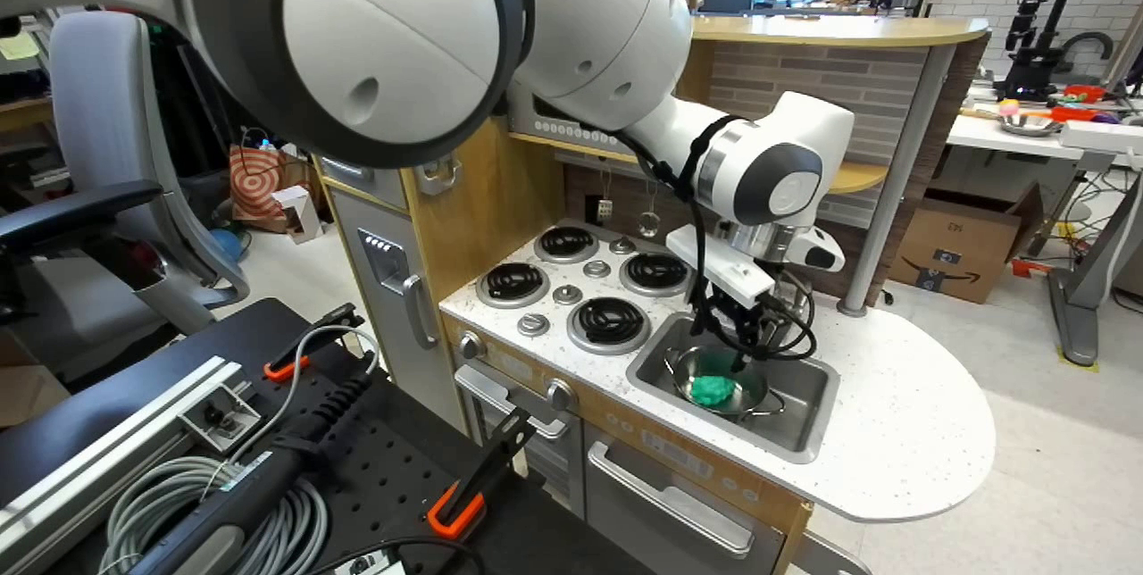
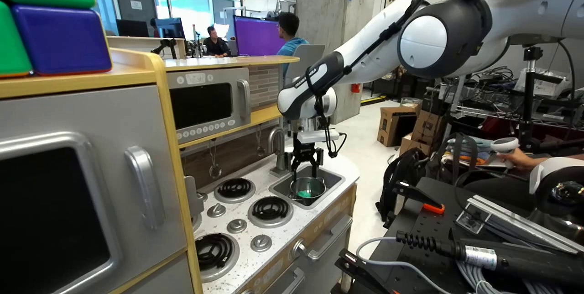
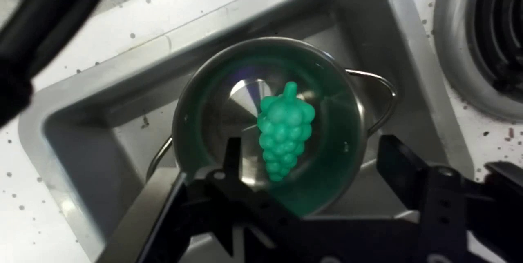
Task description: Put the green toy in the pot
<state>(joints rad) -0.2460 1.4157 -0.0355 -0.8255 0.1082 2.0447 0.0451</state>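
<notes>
The green toy is shaped like a bunch of grapes. It lies on the bottom of the pot in the wrist view (image 3: pixel 284 132) and in both exterior views (image 1: pixel 712 390) (image 2: pixel 305 193). The shiny silver pot (image 3: pixel 337 140) with two wire handles stands inside the steel sink; it also shows in both exterior views (image 1: pixel 750 389) (image 2: pixel 319 188). My gripper (image 3: pixel 309 144) is open and empty above the pot. In the wrist view one finger overlaps the pot's interior beside the toy, the other lies past the rim. In an exterior view the gripper (image 2: pixel 305 173) points down over the pot.
The steel sink basin (image 1: pixel 823 410) surrounds the pot. A faucet (image 2: pixel 279 148) rises behind it. Black burners (image 1: pixel 609 323) and knobs lie beside the sink. A shelf with a microwave (image 2: pixel 200 104) overhangs the counter at the back.
</notes>
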